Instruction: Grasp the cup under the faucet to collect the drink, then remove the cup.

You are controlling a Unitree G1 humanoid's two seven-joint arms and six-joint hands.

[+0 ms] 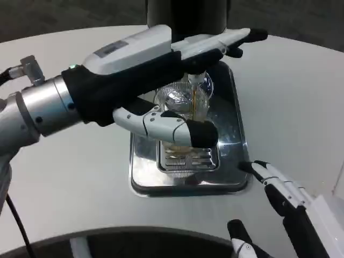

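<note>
While liquid streams in, left hand (161,80) hovers above cup (185,105)

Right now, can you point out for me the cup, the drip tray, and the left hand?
cup (201,105): head view, clear wall beside the amber stream.
drip tray (236,129): head view, bare right side of the metal tray.
left hand (156,70): head view, white back of the hand.

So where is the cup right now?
In the head view, the clear cup sits centre frame on the metal drip tray, under the dark dispenser, with the open left hand above it.
</note>
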